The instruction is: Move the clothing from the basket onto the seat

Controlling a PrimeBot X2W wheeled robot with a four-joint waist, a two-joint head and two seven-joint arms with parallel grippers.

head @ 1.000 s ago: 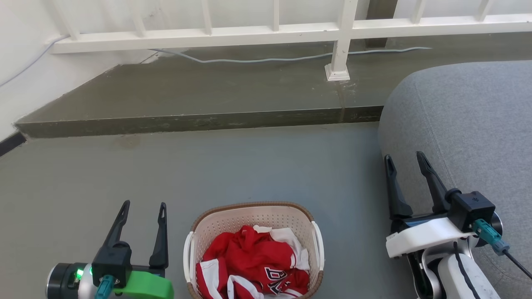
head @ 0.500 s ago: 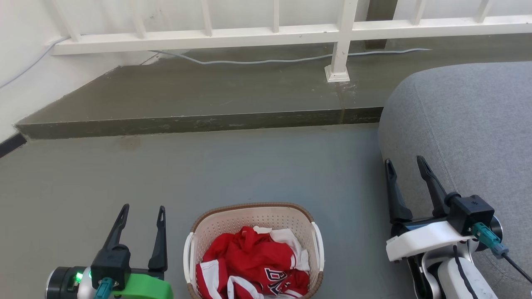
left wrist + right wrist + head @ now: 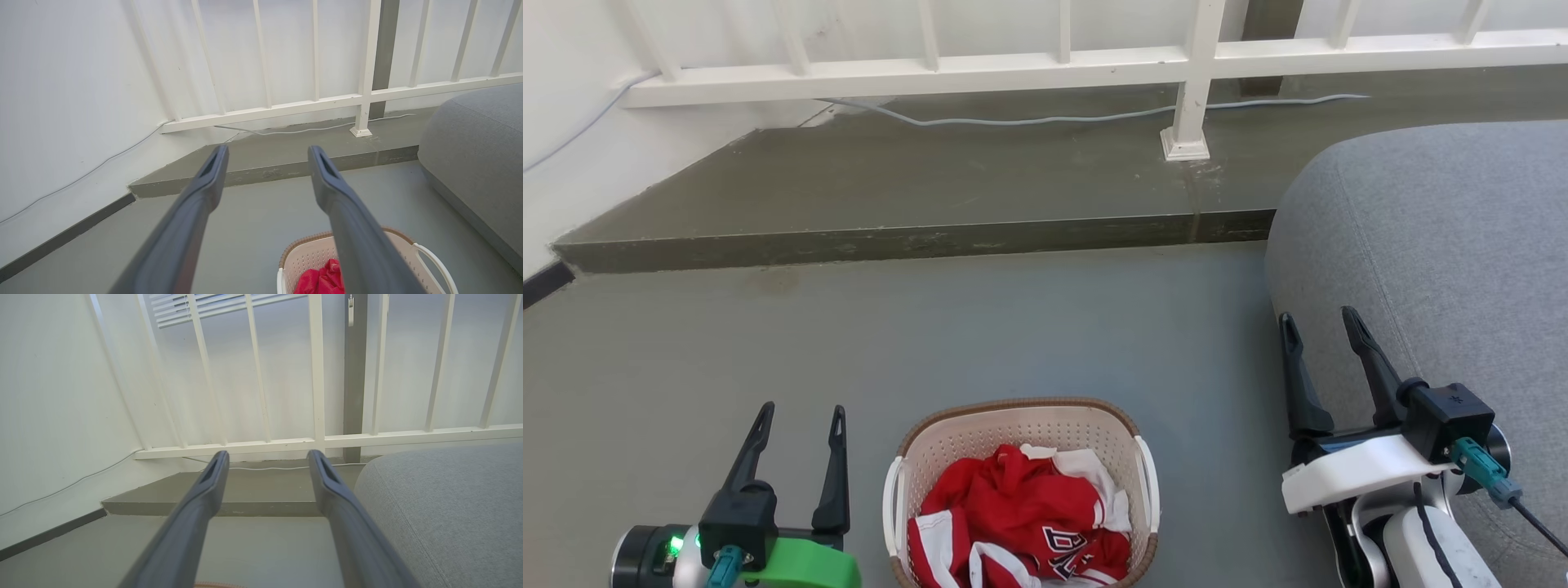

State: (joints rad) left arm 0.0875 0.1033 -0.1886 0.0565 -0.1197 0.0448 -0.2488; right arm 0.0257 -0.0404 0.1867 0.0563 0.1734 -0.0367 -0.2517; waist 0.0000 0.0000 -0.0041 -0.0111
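Left pincer [image 3: 801,411], two long dark fingers: hanging spread wide, gripping nothing. Right pincer [image 3: 1316,317]: likewise gaping and empty, hovering at the rounded edge of the large grey fabric seat [image 3: 1445,237].

Step in hand, as judged: reaching in for a first garment. It is calling for a descent from above, pinching a thick fold well clear of the rim.

Red thin-fabric clothing with white trim [image 3: 1013,502]: lying bunched inside the small cream-white perforated plastic basket [image 3: 1013,406], which is sitting on the grey floor [image 3: 931,327] between both pincers, just right of the left one.
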